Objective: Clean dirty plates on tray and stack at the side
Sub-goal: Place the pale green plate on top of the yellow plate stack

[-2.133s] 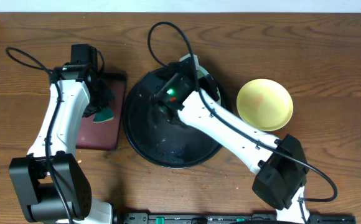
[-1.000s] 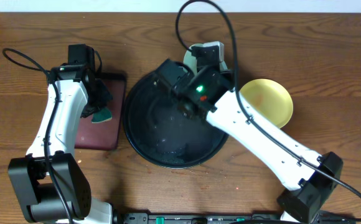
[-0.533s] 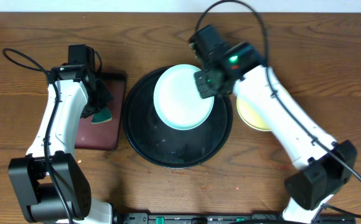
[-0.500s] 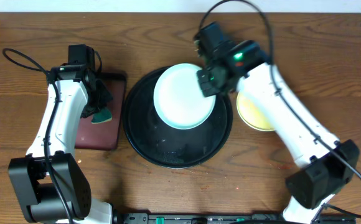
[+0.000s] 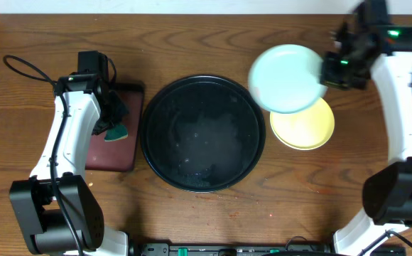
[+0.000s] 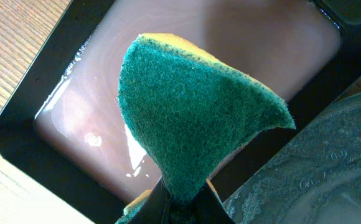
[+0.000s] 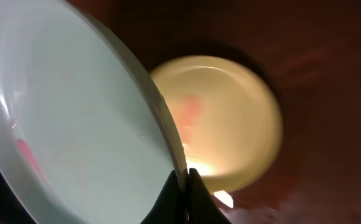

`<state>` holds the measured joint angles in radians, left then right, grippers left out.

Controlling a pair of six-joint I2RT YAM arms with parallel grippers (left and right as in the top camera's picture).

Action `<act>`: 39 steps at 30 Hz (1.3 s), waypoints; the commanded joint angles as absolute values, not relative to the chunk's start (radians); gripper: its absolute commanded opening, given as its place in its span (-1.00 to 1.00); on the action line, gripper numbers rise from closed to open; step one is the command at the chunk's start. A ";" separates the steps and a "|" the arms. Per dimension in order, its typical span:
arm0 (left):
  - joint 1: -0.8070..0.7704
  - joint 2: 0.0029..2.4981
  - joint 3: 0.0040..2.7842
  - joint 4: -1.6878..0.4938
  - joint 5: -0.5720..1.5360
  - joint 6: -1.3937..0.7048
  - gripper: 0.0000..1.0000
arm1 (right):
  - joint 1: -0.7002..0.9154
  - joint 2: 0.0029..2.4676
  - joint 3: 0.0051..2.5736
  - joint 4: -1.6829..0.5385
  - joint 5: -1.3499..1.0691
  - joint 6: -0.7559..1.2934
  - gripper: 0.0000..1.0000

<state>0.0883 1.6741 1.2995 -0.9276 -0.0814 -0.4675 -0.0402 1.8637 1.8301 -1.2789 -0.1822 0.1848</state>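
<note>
**Blue-green plate carried off the tray toward the yellow one**

At the far left, the left gripper (image 6: 182, 198) is clamped on a green sponge (image 6: 193, 112), which hangs folded over the rectangular tray (image 5: 114, 155) with the wet reddish-brown inside. That arm is parked well apart from the plates.

In the middle of the table (image 5: 192, 28) sits the round black tray (image 5: 146, 135). No plate lies on it; only a damp sheen shows on its floor.

To the right, the right gripper (image 7: 183, 185) pinches the rim of a pale blue-green plate (image 5: 285, 78) with its fingers closed tight on the thin edge. The plate is off the tray, held tilted in the air over the far side of the yellow plate (image 5: 304, 126), which lies flat on the table just beside the tray. From above the two overlap; the wrist view suggests a gap between them, though I cannot be sure they are apart. A faint reddish trace shows in each plate. A third plate is not in view.

The plate looks stiff, light and smooth, and probably wet, so a single rim pinch is likely slippery and lets it swing. The rim is the only sensible hold on so shallow a dish. It should be levelled and lowered gently, centred on the yellow plate, since a hard contact could chip either one or skate the lower plate aside.
</note>
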 commanded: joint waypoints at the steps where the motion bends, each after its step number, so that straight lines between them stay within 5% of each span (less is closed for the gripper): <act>1: 0.091 1.666 1.297 -0.931 -0.097 -0.466 -0.85 | -0.126 1.833 1.728 -1.271 -0.154 0.168 -0.97; 12: 0.091 1.666 1.297 -0.931 -0.097 -0.466 -0.85 | -0.198 1.833 1.394 -1.055 -0.166 0.186 -0.97; 19: 0.092 1.666 1.297 -0.930 -0.098 -0.424 -0.85 | -0.181 1.833 1.374 -1.017 -0.200 0.185 -0.51; 28: 0.100 1.666 1.296 -0.904 -0.098 -0.113 -0.85 | -0.119 1.796 1.428 -1.026 -0.274 0.148 -0.29; 34: 0.102 1.666 1.269 -0.788 -0.098 0.003 -0.85 | -0.049 1.771 1.502 -1.061 -0.211 0.122 0.15; 39: 0.103 1.679 1.254 -0.752 -0.146 0.016 -0.85 | -0.013 1.771 1.538 -1.104 -0.181 0.114 0.22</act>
